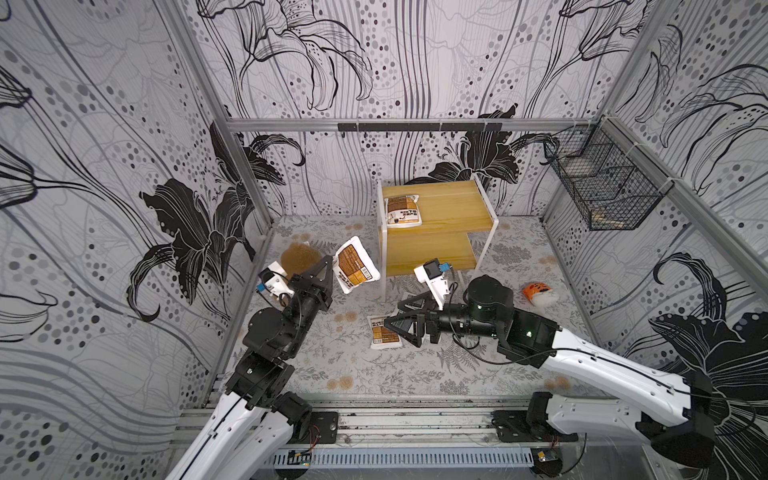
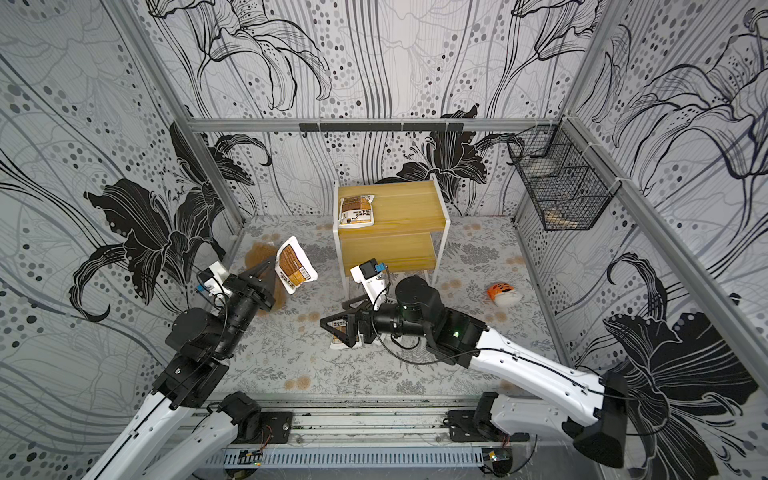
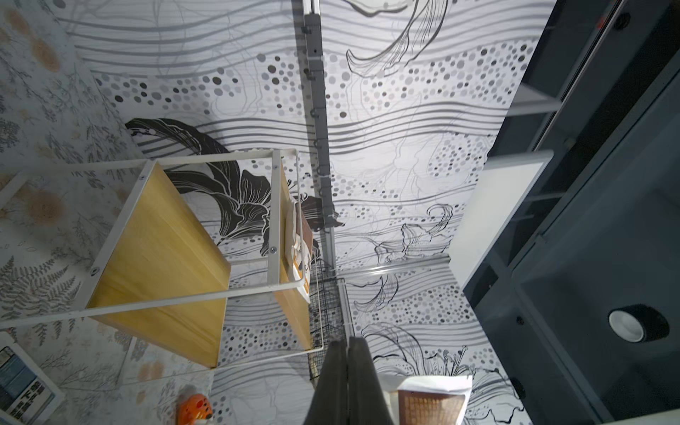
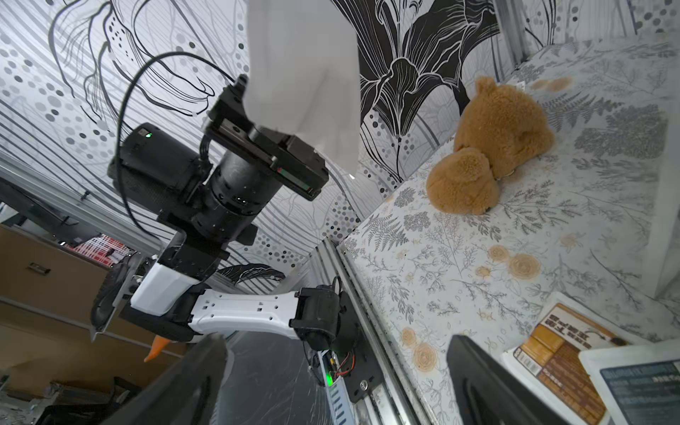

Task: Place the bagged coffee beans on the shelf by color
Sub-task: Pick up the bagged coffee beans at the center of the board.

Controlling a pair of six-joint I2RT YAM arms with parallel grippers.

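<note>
left of shelf [image 1: 449,203], l gripper [image 1: 330,262] holds brown pouch [image 1: 355,264] aloft; r gripper [image 1: 392,315] agape.

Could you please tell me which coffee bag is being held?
The bag pinched in the left gripper; the rest lie on the shelf or the table.

We see both top views brightly and evenly lit from overhead, with only soft, faint shadows under the shelf [image 1: 436,208]. Straight frame posts bow near the picture edges. The left wrist view is dimmer, with a bright patch on the wall, and the left gripper [image 3: 347,342] is soft. In the right wrist view the white pouch [image 4: 305,66] is washed out and the right gripper [image 4: 335,340] fingers [image 4: 184,382] blur.
</note>
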